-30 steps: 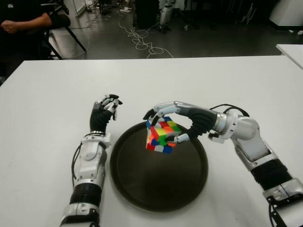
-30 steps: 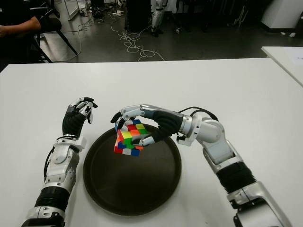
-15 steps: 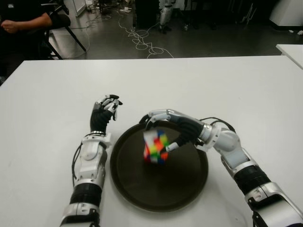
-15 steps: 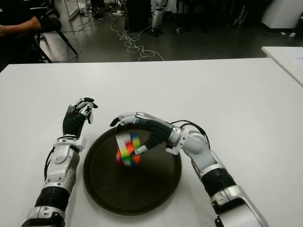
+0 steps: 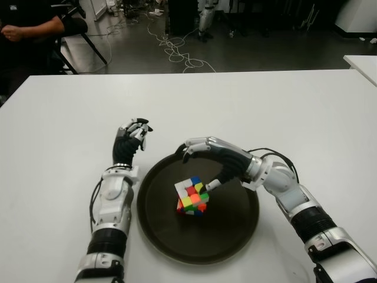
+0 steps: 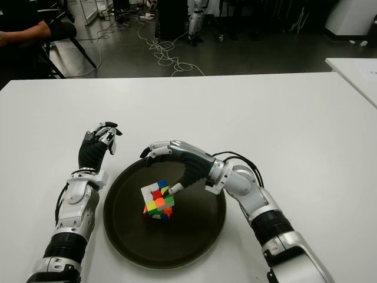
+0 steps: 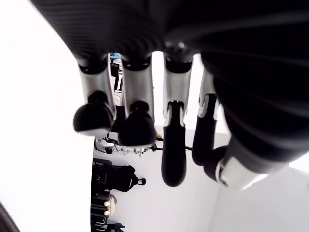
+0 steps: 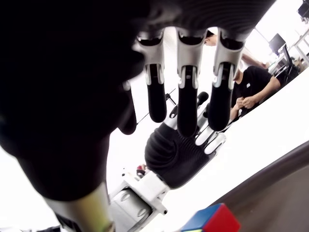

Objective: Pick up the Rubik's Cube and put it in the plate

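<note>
Your right wrist view cuts the cube down to one red-and-blue corner at the frame edge, with a sliver of the plate beside it; the rest is hidden. From the eye views you get the whole picture: the cube sits tilted on the dark plate, inside its rim, just below the right hand. The thumb tip is at the cube's upper right corner; you cannot tell whether it touches. The right fingers are spread and arched over the far part of the plate, holding nothing. The wrist view shows them apart, with nothing between.

That wrist view also shows the left hand farther off beyond the fingers, and a seated person behind, largely cropped.

The left hand shows on the white surface just left of the plate rim, beyond the reach of the right fingertips. Its own wrist view shows the fingers loosely curled and empty. Contact with the surface is not discernible.
</note>
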